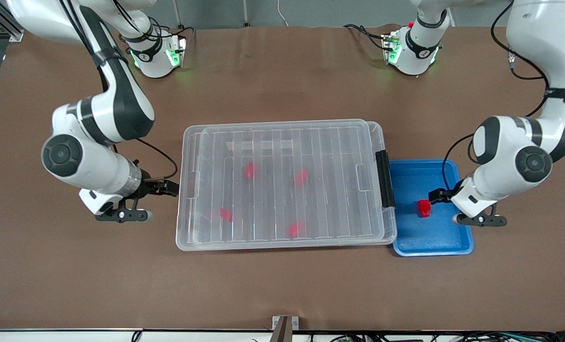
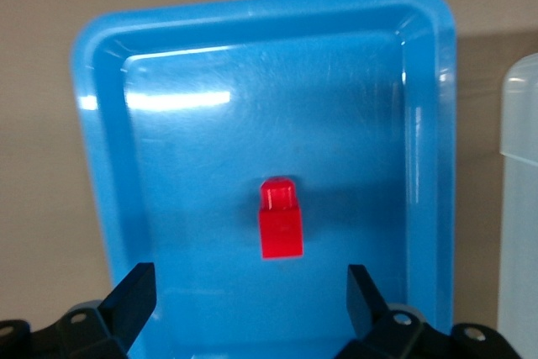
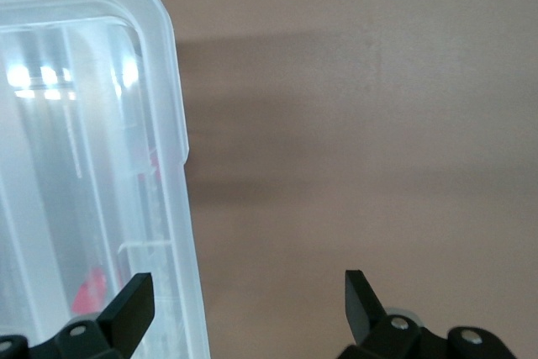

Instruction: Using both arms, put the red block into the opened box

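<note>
- The red block [image 1: 423, 208] was seen lying on the floor of a small blue tray [image 1: 406, 242], free of any grip; in the left wrist view [image 2: 280, 218] its narrower stub pointed away from the gripper.
- The blue tray was placed just beside the box's handle end, toward the left arm's end of the table.
- The box [image 1: 187, 190], a large clear bin, was set at the middle of the table with its ribbed clear lid [image 1: 339, 142] lying on top of it and its black bar handle [image 1: 385, 178] facing the tray.
- Four other red blocks [image 1: 249, 170] were seen through the lid, scattered on the box floor.
- The left gripper [image 1: 435, 195] was held well above the blue tray and the red block; its fingers [image 2: 134, 296] were spread wide, with the block ahead of the gap and touched by neither finger.
- The right gripper [image 1: 172, 187] was held over the brown table [image 1: 282, 294] just beside the box's short end toward the right arm; its fingers [image 3: 133, 302] were spread apart and nothing was held between them.
- In the right wrist view one finger was seen overlapping the box rim [image 3: 172, 124]; whether it was touched could not be told.
</note>
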